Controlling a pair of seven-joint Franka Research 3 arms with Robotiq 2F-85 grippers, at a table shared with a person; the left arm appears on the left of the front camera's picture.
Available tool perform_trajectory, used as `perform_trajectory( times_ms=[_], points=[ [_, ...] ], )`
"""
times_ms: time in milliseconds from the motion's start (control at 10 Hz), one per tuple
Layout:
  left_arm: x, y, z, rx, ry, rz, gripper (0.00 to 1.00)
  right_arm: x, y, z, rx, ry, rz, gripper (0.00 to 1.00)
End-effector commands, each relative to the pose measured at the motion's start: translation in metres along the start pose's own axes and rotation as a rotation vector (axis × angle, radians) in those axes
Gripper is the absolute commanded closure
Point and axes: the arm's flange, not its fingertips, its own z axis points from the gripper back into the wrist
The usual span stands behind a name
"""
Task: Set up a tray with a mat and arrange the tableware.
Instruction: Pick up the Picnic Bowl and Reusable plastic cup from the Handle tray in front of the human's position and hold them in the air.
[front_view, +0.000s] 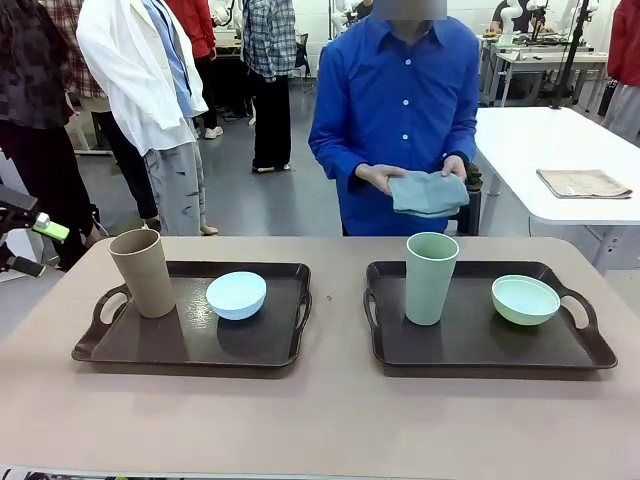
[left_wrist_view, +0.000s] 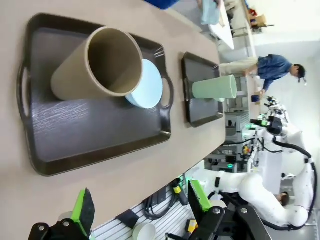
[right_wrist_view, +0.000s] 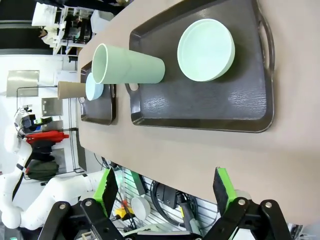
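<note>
Two dark trays lie side by side on the tan table. The left tray carries a tall tan cup and a light blue bowl. On the right tray stand a pale green cup and a pale green bowl. A person in a blue shirt at the far side holds a folded grey-blue mat in both hands. My left gripper hangs open off the table's left end. My right gripper is open, back from the table's edge by the right tray.
A white table at the back right bears a folded beige cloth. Several people stand behind at the far left. A bare strip of table runs along the near edge in front of both trays.
</note>
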Motion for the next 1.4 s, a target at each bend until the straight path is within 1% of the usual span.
perform_trajectory(
  times_ms=[0,200,300,400,1300],
  points=[
    [-0.003,0.003,-0.001,0.040,0.045,0.021,0.00,-0.035,0.000,-0.023,0.017,-0.017,0.011,0.00],
    [-0.005,0.014,0.000,0.035,0.045,0.027,0.00,-0.035,-0.004,-0.023,0.021,-0.021,0.008,0.00],
    [-0.008,0.012,0.000,0.045,0.030,0.008,0.00,-0.035,-0.003,-0.025,0.027,-0.007,0.035,0.00],
    [-0.002,0.009,-0.004,0.027,0.031,0.011,0.00,-0.001,0.002,0.002,-0.003,-0.007,0.004,0.00],
    [-0.002,0.009,-0.004,0.027,0.031,0.011,0.00,-0.001,0.002,0.002,-0.003,-0.007,0.004,0.00]
  ],
)
